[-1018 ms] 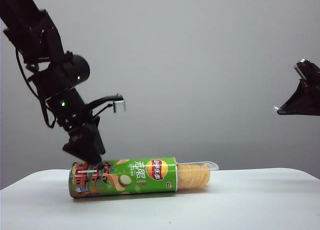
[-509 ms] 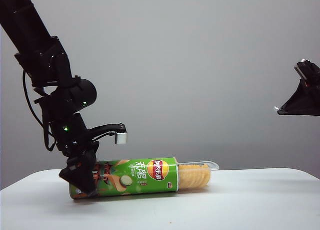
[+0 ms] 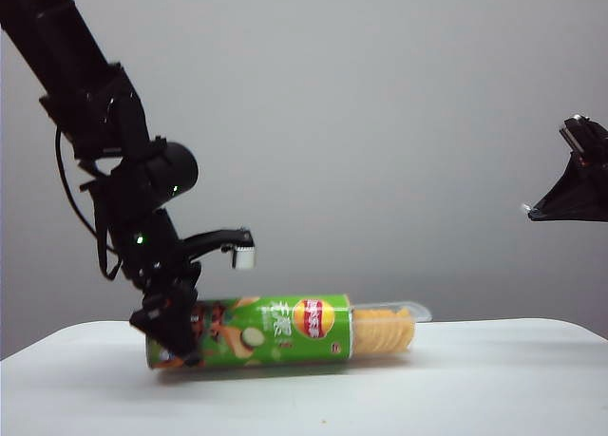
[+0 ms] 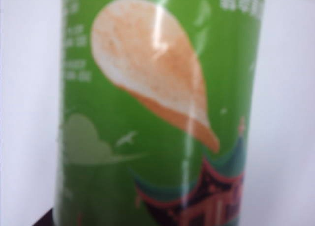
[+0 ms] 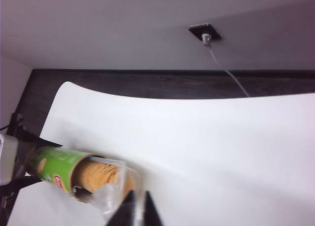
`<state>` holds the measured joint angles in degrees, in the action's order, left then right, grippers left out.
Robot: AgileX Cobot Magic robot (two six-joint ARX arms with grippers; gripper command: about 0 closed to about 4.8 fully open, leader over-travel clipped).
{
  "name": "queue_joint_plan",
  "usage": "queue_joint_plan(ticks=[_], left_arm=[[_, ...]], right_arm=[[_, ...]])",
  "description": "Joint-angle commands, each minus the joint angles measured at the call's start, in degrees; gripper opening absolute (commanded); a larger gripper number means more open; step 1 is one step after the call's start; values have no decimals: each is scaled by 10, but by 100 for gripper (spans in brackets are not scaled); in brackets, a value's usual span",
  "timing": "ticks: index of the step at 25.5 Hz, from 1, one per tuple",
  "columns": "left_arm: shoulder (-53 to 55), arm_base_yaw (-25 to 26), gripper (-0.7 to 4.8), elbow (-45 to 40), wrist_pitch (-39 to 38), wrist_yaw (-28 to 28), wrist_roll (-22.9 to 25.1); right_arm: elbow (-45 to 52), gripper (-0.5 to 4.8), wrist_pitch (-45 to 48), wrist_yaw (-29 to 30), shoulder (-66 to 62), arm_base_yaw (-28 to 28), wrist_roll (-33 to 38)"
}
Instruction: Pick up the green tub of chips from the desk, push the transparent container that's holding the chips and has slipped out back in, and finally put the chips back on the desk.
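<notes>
Left tool closes on the tub's base end; tub nudged along the counter.

The long bright-green cardboard tub of chips (image 3: 256, 331) lies on the white counter (image 3: 456, 388), shifted right since a moment ago. The left tool (image 3: 176, 333) straddles it, jaws narrowing; a firm hold I cannot tell. From the tub's mouth, the clear plastic container (image 3: 394, 324) of pale-orange chips (image 3: 382, 335) protrudes. Far right, the right tool (image 5: 137, 209) hangs pinched together, empty.

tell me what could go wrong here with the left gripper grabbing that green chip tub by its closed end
The left gripper straddles only the closed end of the bright-green cylindrical tub of chips, so a lift may tip the far end down. The thin clear plastic container of stacked pale-orange chips juts from the open end and could slide out further. The right gripper hangs shut, high at the right, not yet placed to push.
</notes>
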<state>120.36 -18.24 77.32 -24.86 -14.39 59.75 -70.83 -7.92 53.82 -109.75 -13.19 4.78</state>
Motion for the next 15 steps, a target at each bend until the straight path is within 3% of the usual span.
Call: queue_joint_plan(ticks=[1, 3, 5, 6, 9, 15], left_arm=[[-40, -12, 241, 4, 3, -8, -2], [-61, -20, 241, 4, 2, -9, -2], [-90, -31, 241, 4, 1, -10, 0], [-103, -34, 241, 4, 2, -12, 6], [-115, -35, 241, 4, 3, -19, 13], [-126, -36, 241, 4, 1, -40, -4]], right_arm=[[-1, 67, -23, 45, 3, -2, -4], [-1, 80, -38, 66, 3, -2, -12], [-1, 131, -52, 113, 3, 0, -26], [-1, 181, -51, 164, 3, 3, -26], [-1, 186, -52, 228, 3, 3, -16], [-1, 186, -71, 247, 3, 19, -16]])
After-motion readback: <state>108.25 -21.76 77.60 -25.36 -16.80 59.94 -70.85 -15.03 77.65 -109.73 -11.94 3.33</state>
